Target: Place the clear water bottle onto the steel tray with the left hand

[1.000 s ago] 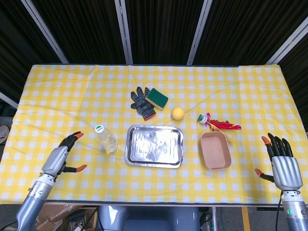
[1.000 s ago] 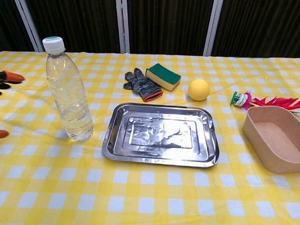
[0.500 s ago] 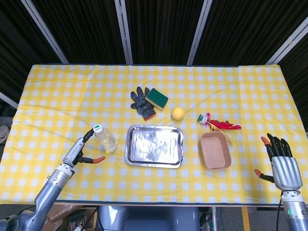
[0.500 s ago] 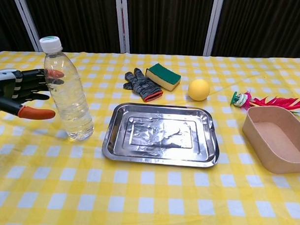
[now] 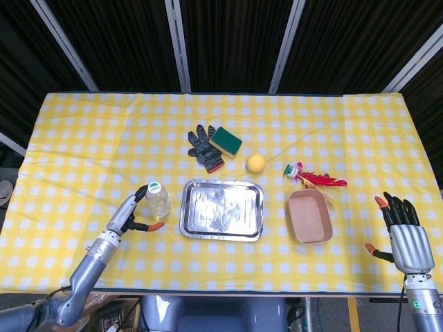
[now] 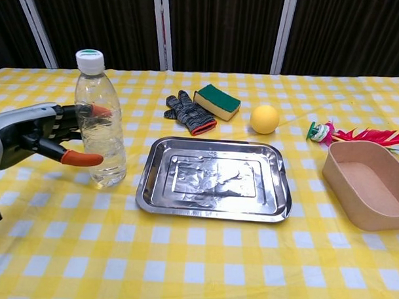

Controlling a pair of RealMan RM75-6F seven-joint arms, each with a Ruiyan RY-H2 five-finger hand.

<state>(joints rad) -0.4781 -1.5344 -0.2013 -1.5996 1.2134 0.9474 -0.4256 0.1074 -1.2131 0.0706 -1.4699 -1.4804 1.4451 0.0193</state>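
Note:
The clear water bottle stands upright on the checked cloth, just left of the steel tray, which has nothing in it. My left hand cups the bottle from its left. Its fingers reach behind the bottle, while the orange-tipped thumb lies across the lower front. The fingers are still spread and the bottle's base stays on the table. My right hand hovers open at the table's near right corner, far from everything.
Beyond the tray lie a knitted glove, a green sponge and a yellow ball. A brown box sits right of the tray, with a red feather toy behind it.
My left hand has swept in from the left edge to the bottle. The bottle has shifted a little to the right, toward the tray. The right hand has barely moved.

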